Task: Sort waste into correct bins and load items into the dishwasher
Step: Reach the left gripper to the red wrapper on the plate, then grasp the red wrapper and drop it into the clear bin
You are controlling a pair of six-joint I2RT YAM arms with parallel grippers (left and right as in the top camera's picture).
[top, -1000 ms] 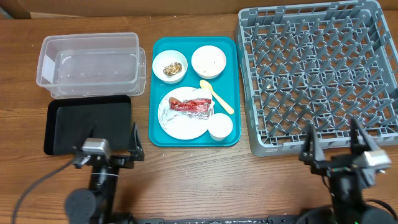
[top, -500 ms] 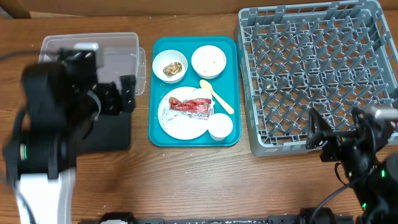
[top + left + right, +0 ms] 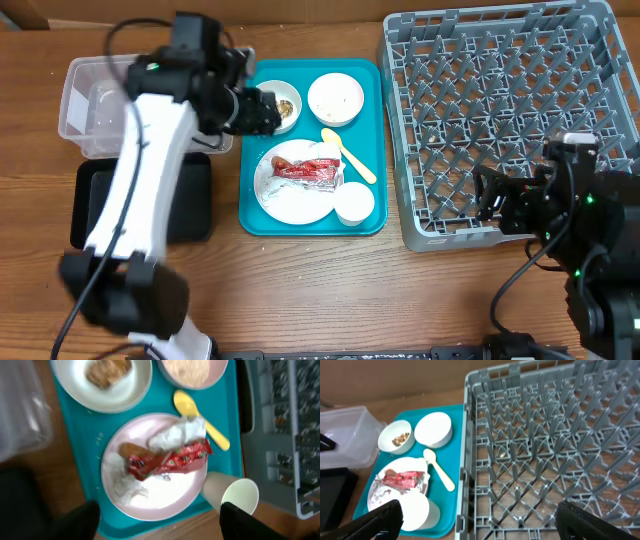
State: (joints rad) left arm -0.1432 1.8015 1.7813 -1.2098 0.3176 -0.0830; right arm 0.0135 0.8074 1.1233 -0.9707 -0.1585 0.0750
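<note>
The teal tray (image 3: 255, 215) holds a white plate (image 3: 290, 200) with a red wrapper (image 3: 305, 170) and a crumpled napkin (image 3: 177, 435). It also holds a yellow spoon (image 3: 348, 155), a cup (image 3: 354, 204), a bowl of brown lumps (image 3: 272, 104) and a bowl with rice (image 3: 335, 98). My left gripper (image 3: 264, 110) is open and empty, above the tray's left edge beside the lumps bowl. Its wrist view looks down on the wrapper (image 3: 167, 460) and plate, with the fingers (image 3: 160, 525) spread wide. My right gripper (image 3: 490, 203) is open and empty over the front edge of the grey dish rack (image 3: 510, 110).
The clear tub (image 3: 100, 110) stands at the back left, partly under my left arm. The black tray (image 3: 190, 200) lies in front of it. The right wrist view shows the rack's pegs (image 3: 545, 450) and the teal tray (image 3: 455, 495) to its left.
My left arm has moved from the table's front and swung across the tub to the teal tray's left edge. My right arm has moved and turned towards the rack's front edge.
</note>
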